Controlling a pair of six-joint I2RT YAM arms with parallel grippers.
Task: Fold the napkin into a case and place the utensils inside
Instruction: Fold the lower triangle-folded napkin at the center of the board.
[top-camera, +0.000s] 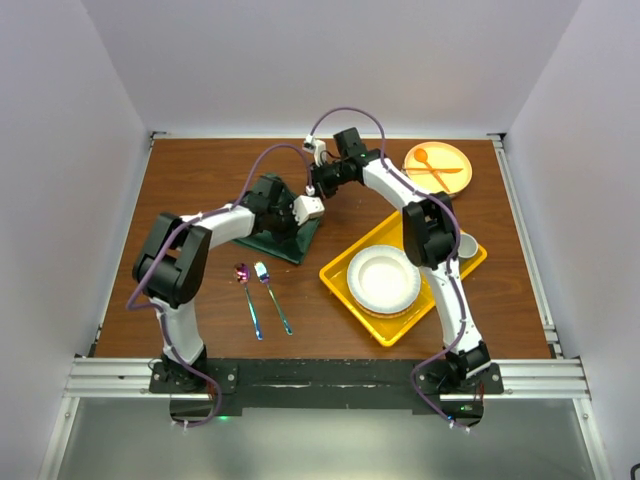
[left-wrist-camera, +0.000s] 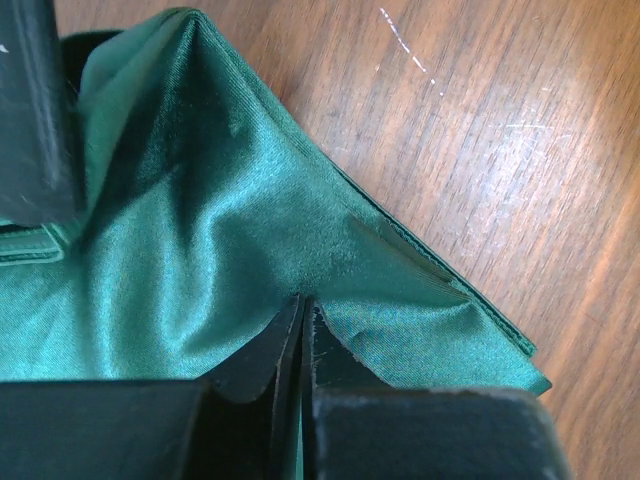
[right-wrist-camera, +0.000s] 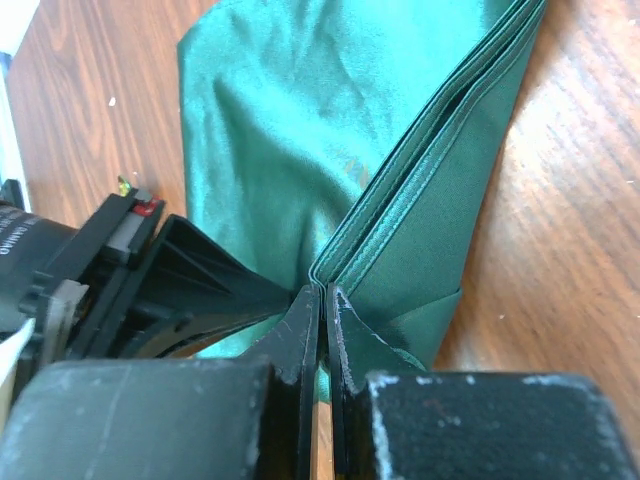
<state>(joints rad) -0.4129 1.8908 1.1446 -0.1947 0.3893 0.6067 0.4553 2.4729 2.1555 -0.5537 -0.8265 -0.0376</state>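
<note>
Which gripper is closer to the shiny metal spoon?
Left. The left gripper pinches the napkin just beyond the spoon; the right gripper pinches it farther back.

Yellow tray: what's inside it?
A stack of white plates sits in the yellow tray. A pale cup shows at its right corner; the right arm covers what's between.

From above, the left hand (top-camera: 288, 222) covers most of the napkin (top-camera: 291, 250).

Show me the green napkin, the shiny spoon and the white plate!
napkin (left-wrist-camera: 300, 200), left wrist view, middle of the cloth.
shiny spoon (top-camera: 241, 271), top view, its purple bowl.
white plate (top-camera: 382, 278), top view, its bare middle.
</note>
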